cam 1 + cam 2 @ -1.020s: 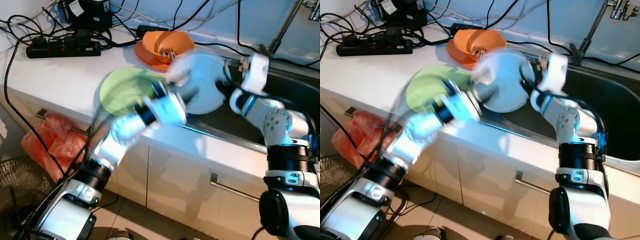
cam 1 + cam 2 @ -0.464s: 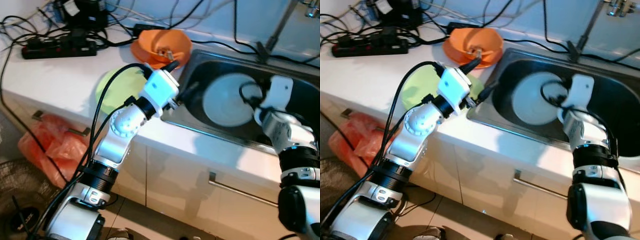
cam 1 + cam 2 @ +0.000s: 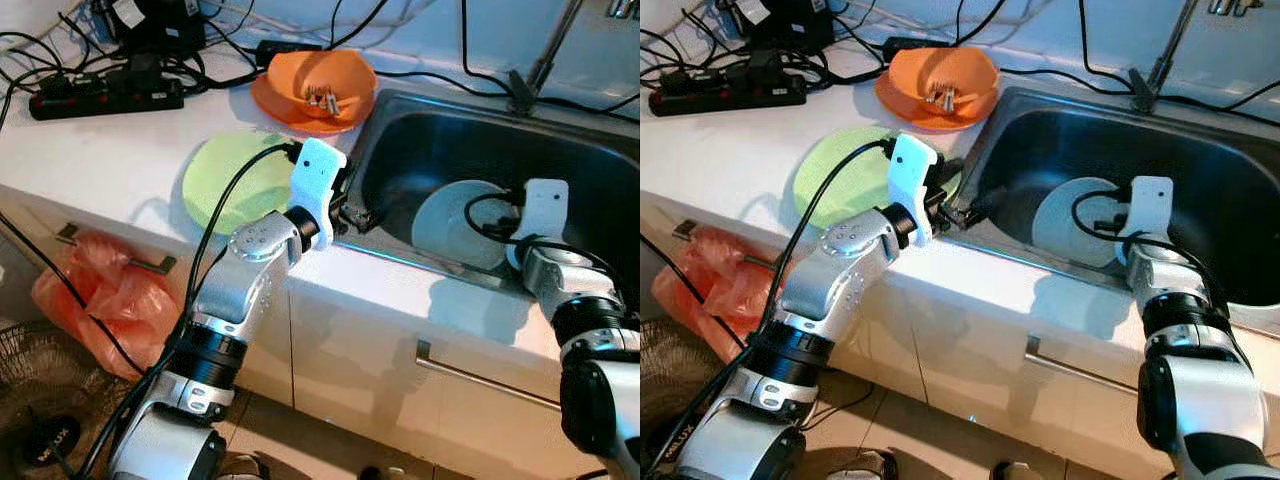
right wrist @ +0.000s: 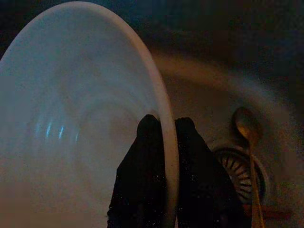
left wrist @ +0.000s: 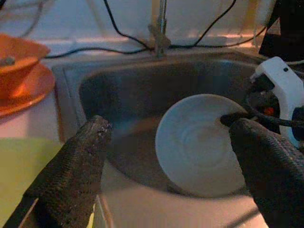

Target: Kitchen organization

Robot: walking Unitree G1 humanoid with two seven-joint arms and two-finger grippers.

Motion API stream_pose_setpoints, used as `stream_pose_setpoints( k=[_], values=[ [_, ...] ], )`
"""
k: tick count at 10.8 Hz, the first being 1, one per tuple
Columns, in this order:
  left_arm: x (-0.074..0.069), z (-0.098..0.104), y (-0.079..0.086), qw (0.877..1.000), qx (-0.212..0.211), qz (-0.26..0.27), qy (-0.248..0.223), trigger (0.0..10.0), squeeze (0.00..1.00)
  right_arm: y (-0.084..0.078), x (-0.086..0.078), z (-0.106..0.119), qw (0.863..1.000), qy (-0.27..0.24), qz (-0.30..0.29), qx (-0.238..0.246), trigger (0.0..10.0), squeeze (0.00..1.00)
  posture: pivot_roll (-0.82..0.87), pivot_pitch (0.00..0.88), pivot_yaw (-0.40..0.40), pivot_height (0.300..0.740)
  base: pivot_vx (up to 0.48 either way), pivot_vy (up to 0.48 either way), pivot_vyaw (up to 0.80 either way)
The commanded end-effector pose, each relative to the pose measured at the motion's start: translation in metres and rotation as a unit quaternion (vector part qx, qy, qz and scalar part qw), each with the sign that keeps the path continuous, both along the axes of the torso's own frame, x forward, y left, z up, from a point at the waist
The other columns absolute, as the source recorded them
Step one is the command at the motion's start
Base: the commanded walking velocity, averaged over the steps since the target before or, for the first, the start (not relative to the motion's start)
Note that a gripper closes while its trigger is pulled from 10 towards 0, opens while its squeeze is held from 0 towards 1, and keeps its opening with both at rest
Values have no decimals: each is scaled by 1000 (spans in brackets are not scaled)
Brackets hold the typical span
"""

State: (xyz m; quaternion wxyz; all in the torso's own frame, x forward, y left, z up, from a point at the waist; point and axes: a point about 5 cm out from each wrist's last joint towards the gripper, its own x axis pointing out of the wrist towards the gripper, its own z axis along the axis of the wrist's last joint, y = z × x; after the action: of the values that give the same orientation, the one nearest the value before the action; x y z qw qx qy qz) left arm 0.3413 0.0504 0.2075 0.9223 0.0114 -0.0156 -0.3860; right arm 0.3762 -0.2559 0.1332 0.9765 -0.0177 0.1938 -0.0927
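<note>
So the sink (image 3: 420, 140) sits on the right of the counter (image 3: 110, 150), with a plate (image 3: 455, 225) tilted up inside it. Left of the sink there's a flat plate (image 3: 225, 180), a bowl (image 3: 315, 90) behind that, and a power strip (image 3: 105, 98) further left at the back.

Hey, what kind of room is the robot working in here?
Most likely a home kitchen: a steel sink with a faucet set in a white counter over cabinets, and dishes about. An orange bowl and green plate sit on the counter, and the right tool grips a white plate in the sink.
</note>
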Motion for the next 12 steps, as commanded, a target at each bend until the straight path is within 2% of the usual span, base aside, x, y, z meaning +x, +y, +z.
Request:
stream_pose_setpoints(
  k=[1,3,4,5,9,11,12],
  values=[
    [-1,10,-1,1000,-5,-10,0,10000,1000,4,2,1,1000,-3,11,-6,0,0,146,109,-12,740,0,0,0],
    [-3,10,0,999,17,-13,28,10000,1000,8,2,-4,999,7,32,-22,0,0,148,107,-12,740,0,0,0],
    [-4,9,1,999,27,-21,38,10000,1000,11,3,-5,999,9,48,-24,3412,0,148,104,-13,740,0,0,0],
    [-6,9,4,997,47,-33,57,10000,1000,13,4,-4,998,7,52,-34,10000,1000,151,99,-11,740,0,0,0],
    [-5,13,8,996,60,-30,57,10000,988,16,8,4,997,-22,57,-42,10000,1000,149,97,-13,740,0,0,0],
    [-3,16,12,997,64,-15,46,10000,965,17,11,9,997,-34,57,-43,10000,1000,149,96,-16,740,0,0,0],
    [1,22,18,998,61,11,28,10000,961,18,13,14,997,-42,58,-41,10000,1000,150,98,-19,740,0,0,0]
  ],
)
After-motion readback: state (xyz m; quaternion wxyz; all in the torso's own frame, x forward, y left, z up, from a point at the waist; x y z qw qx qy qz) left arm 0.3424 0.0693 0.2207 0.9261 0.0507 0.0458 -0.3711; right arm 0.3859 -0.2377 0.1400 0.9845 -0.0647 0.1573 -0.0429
